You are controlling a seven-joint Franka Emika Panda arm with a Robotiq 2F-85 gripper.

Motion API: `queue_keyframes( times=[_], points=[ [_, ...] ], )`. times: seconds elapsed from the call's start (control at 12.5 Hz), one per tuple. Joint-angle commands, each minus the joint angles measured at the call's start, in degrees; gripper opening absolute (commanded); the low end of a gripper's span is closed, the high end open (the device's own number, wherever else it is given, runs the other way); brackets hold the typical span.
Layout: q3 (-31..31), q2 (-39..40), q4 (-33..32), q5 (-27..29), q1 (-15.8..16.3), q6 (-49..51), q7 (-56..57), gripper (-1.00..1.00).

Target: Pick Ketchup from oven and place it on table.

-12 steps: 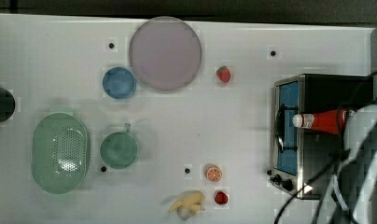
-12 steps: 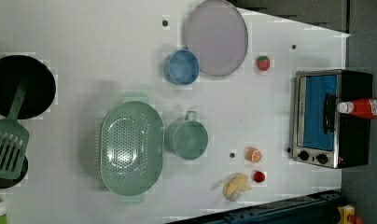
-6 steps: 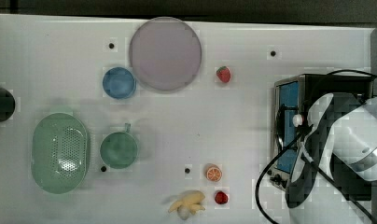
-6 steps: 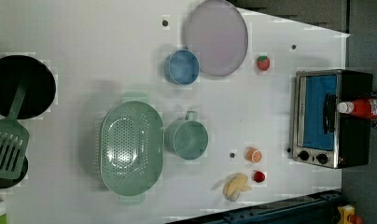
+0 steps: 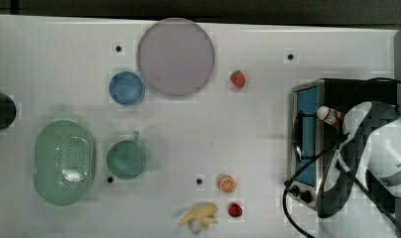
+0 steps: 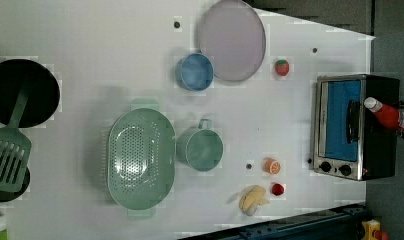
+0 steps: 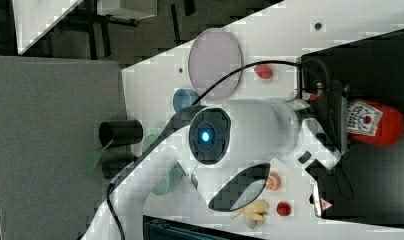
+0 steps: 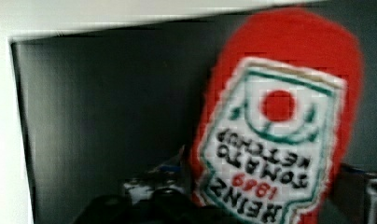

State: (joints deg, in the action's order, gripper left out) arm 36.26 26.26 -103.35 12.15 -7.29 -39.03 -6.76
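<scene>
A: Listing by camera, oven as the landmark. Top view?

B: Item one: Ketchup (image 5: 329, 115), lying on the oven (image 5: 337, 89)'s black top, white cap toward the glass-door side, its body running under the white arm. The table (image 5: 258, 129) spreads wide on the oven's door side.

A: Left view?

B: Same bottle (image 6: 388, 114) across the oven (image 6: 357, 127) roof, cap end over the door edge. Bare table (image 6: 290, 125) lies just beside the oven front; small fruit toys sit lower down, near the knob corner.

A: Right view?

B: The gripper (image 7: 335, 122) sits at the bottle (image 7: 377, 122)'s neck-side end, over the oven (image 7: 375, 55) top. Black hardware flanks the label's edge; whether the jaws are gripping or merely astride, I cannot tell.

A: Wrist view?

B: Label close up, Ketchup (image 8: 280, 140) on the oven (image 8: 107, 121)'s dark surface. Jaw state again undecidable.

A: Step in hand?

B: By my reading, the grasp: arm at the bottle, not lifted. Next calls for a firm close across the slim body, a straight lift off the oven roof, then a carry to open table on the door side, away from the toys.
</scene>
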Motion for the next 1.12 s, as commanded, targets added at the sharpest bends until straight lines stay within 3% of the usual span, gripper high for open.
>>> queue_keyframes(
  times=[0.08,0.56,0.8,1.12],
  points=[
    [-0.8,-1.8,1.2,0.2,0.0,0.0,-0.2,0.27],
    [-0.9,-8.7,8.2,-1.1,1.7,11.9,-0.2,0.27],
    [-2.2,-12.6,11.9,-9.6,4.6,19.2,0.7,0.27],
    [-9.4,-18.5,13.3,-10.5,9.7,28.0,1.1,0.27]
  ],
)
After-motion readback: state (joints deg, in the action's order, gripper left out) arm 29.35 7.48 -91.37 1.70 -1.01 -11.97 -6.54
